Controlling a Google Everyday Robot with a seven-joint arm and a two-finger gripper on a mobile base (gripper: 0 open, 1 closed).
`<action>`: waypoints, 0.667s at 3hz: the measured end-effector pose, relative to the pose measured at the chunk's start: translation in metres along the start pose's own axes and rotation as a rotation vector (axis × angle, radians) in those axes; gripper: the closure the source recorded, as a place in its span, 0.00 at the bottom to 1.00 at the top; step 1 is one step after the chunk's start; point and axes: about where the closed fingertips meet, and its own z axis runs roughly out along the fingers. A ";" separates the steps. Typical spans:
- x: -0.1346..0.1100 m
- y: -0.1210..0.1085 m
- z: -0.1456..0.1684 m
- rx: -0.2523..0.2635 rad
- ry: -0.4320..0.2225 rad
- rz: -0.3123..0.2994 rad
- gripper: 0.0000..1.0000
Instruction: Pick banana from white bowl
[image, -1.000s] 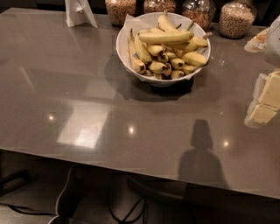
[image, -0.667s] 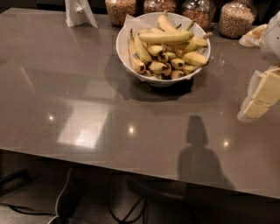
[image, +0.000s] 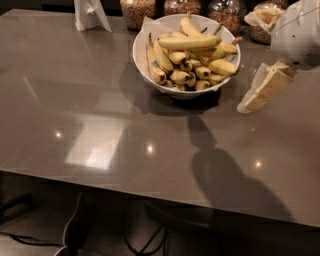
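Observation:
The white bowl (image: 145, 60) stands at the back middle of the grey table, with a paper liner sticking up at its rear left rim. It is heaped with bananas. The banana (image: 189, 42), long, slender and clean yellow, lies across the top of the heap, pointing left to right. Shorter bananas with dark tips lie under and around it. My gripper (image: 264, 90) hangs at the right, above the table, just right of the bowl and above its rim level. It holds nothing.
Several glass jars of grains (image: 136, 10) stand behind the bowl along the back edge. A white stand (image: 91, 15) sits at the back left. The arm's shadow (image: 220, 170) falls on the table (image: 75, 100) in front of the bowl.
My gripper has moved left and back toward the bowl's right side. The bowl and bananas have not moved.

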 end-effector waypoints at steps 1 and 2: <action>-0.023 -0.034 0.017 0.072 -0.084 -0.092 0.00; -0.023 -0.034 0.017 0.072 -0.084 -0.092 0.00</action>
